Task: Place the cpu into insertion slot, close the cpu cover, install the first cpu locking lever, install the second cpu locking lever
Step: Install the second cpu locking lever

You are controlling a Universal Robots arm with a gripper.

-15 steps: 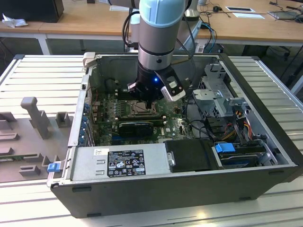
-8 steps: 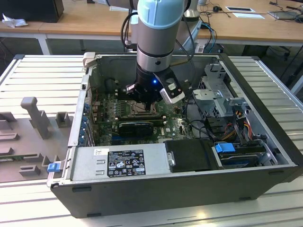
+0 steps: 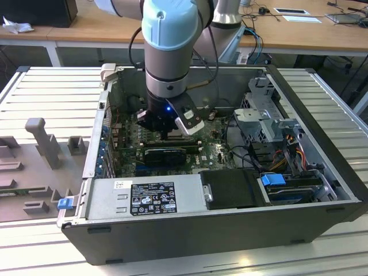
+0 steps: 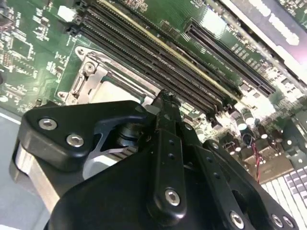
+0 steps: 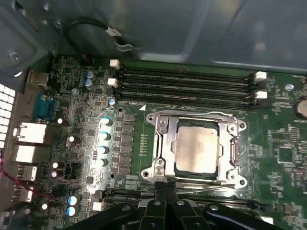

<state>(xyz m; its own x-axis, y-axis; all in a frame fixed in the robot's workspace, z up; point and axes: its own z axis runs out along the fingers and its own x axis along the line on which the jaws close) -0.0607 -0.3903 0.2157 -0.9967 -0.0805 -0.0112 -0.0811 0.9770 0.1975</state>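
In the first wrist view the pale silvery-beige cpu point(image 5: 197, 149) lies flat in the insertion slot point(image 5: 232, 154). The silver cpu cover point(image 5: 165, 143) lies down around it, and the chip shows through its window. A thin wire locking lever point(image 5: 211, 188) runs along the socket edge nearest my fingers; another bent wire point(image 5: 192, 114) follows the opposite edge. My gripper point(image 5: 166, 190) sits right at the socket's corner with its black fingers pressed together, at the end of the near lever. The second wrist view shows the gripper point(image 4: 163, 98) beside the cover point(image 4: 96, 79). In the exterior view the gripper point(image 3: 167, 135) hangs low over the motherboard.
Long black memory slots point(image 5: 187, 84) run just beyond the socket. Capacitors point(image 5: 103, 139) and rear ports point(image 5: 29, 153) stand to one side. In the exterior view a black card point(image 3: 167, 154), the power supply point(image 3: 149, 198), a drive cage point(image 3: 270, 123) and the case walls point(image 3: 207, 236) hem in the arm.
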